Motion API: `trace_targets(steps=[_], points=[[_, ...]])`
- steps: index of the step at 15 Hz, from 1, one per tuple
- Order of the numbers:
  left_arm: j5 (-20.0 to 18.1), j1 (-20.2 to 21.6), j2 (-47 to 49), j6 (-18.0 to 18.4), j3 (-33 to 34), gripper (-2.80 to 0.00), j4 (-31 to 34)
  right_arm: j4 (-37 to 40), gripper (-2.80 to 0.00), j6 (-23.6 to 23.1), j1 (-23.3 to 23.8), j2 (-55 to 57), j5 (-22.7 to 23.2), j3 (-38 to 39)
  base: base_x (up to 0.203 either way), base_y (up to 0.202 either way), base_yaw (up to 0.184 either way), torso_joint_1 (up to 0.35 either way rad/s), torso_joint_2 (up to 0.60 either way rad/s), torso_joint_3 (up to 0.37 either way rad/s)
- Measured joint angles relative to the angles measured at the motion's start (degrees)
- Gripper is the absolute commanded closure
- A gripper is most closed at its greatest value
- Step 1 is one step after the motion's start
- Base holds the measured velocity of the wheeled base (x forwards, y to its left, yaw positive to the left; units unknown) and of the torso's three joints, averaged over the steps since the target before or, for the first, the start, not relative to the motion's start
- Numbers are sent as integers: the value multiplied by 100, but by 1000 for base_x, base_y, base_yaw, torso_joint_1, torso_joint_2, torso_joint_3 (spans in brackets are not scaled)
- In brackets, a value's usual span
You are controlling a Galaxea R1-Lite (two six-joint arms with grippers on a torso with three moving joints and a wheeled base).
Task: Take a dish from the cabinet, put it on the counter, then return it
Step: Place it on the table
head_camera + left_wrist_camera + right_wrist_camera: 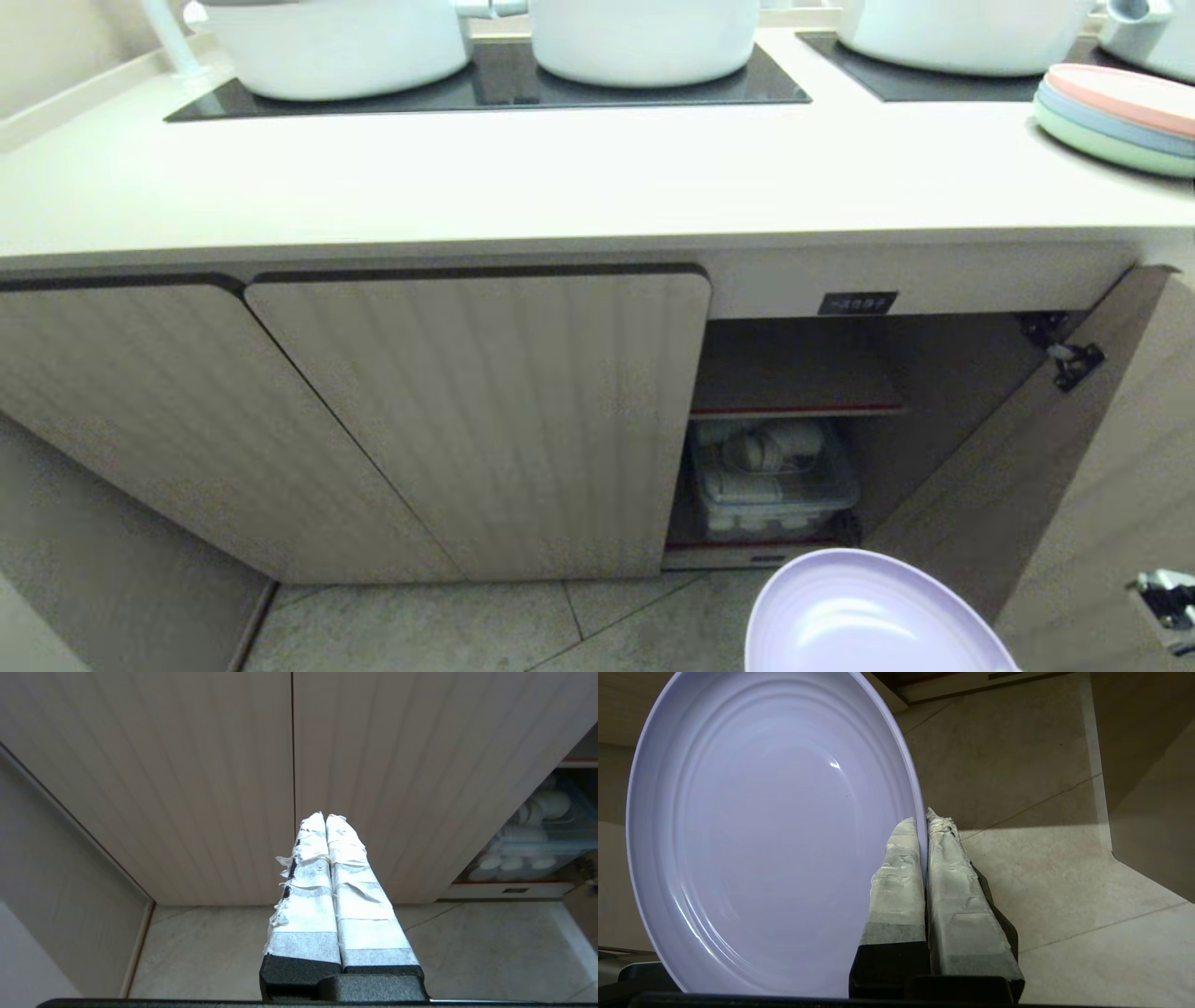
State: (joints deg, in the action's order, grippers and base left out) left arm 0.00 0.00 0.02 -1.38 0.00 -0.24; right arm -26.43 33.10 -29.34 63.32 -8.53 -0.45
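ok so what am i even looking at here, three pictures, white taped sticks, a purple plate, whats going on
This is a two-armed robot at a kitchen counter. The wide picture comes from a camera on its head, looking down. The other two come from cameras on its wrists, so the taped sticks are its own fingers.

The right gripper is shut on the rim of the lavender dish, held above the floor in front of the open cabinet. The left gripper is shut and empty, facing closed doors.

On the counter sit white pots on black cooktop panels, plus a stack of pastel plates.
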Motion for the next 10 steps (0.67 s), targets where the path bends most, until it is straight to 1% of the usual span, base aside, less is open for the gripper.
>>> trace_targets(steps=[10], points=[[0,0,0,1,0,0,-1,36,0,19,-4,217,-2,-293,0,0,0,246,-535,-289]])
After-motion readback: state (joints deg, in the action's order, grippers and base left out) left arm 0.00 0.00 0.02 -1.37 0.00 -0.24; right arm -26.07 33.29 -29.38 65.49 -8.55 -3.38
